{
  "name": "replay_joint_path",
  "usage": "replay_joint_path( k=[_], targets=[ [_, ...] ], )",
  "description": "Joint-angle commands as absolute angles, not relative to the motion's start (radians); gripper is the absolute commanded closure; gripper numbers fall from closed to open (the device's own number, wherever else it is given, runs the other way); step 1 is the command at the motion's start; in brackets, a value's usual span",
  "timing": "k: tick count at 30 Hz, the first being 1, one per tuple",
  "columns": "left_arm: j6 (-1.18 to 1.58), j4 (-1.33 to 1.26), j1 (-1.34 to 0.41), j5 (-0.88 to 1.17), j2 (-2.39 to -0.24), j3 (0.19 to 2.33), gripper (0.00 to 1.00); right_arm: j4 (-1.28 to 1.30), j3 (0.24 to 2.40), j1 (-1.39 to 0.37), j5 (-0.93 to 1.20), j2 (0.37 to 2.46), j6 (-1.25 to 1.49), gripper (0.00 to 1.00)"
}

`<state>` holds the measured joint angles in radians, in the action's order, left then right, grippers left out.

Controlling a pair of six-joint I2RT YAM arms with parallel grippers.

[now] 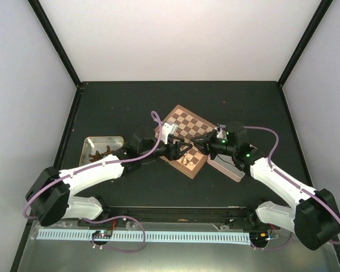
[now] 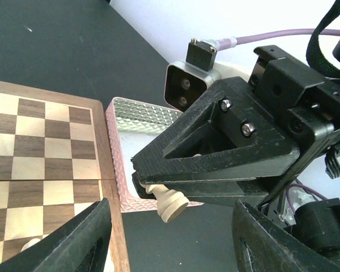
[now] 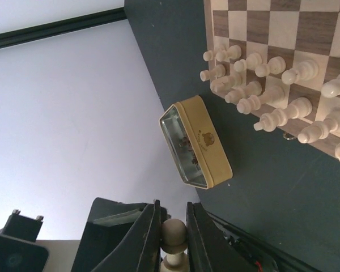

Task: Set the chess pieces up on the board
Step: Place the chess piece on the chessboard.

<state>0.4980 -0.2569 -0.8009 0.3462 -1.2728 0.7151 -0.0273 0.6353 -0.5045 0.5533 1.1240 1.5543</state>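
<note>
The board (image 1: 188, 131) lies tilted at mid-table, with several pale chess pieces (image 3: 260, 96) standing in rows on its near edge. Above the board my right gripper (image 3: 173, 207) is shut on the round head of a pale pawn (image 3: 174, 233). In the left wrist view the same pawn (image 2: 170, 201) sticks out from the right gripper's black fingers (image 2: 215, 153), base tilted down. My left gripper (image 2: 171, 229) is open, one finger on each side below the pawn and not touching it. The two grippers meet tip to tip (image 1: 190, 148).
A metal tin (image 1: 102, 148) with dark brown pieces sits left of the board; its yellow side (image 3: 207, 141) shows in the right wrist view. A pink textured tray (image 2: 130, 147) lies right of the board, under the right arm (image 1: 272, 175).
</note>
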Motion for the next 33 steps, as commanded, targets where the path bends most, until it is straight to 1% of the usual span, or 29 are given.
replay_joint_path(
  k=[1, 9, 21, 23, 27, 29, 33],
  targets=[
    [0.508, -0.334, -0.807, 0.415, -1.315, 0.735, 0.41, -0.06, 0.667, -0.512, 0.59, 1.1, 1.593, 0.87],
    [0.513, -0.341, -0.807, 0.445, -1.367, 0.767, 0.56, -0.058, 0.675, -0.517, 0.609, 1.092, 1.588, 0.86],
    [0.471, -0.348, -0.808, 0.456, -1.365, 0.796, 0.55, 0.011, 0.693, -0.523, 0.599, 1.098, 1.496, 0.86],
    [0.467, -0.348, -0.807, 0.457, -1.368, 0.797, 0.61, 0.001, 0.694, -0.523, 0.606, 1.097, 1.495, 0.86],
    [0.461, -0.34, -0.807, 0.452, -1.375, 0.801, 0.8, 0.008, 0.701, -0.523, 0.609, 1.088, 1.485, 0.85],
    [0.451, -0.333, -0.807, 0.448, -1.374, 0.802, 0.86, 0.019, 0.708, -0.523, 0.609, 1.085, 1.464, 0.81],
    [0.395, -0.299, -0.805, 0.438, -1.358, 0.806, 0.92, 0.085, 0.758, -0.522, 0.609, 1.097, 1.299, 0.64]
  ],
)
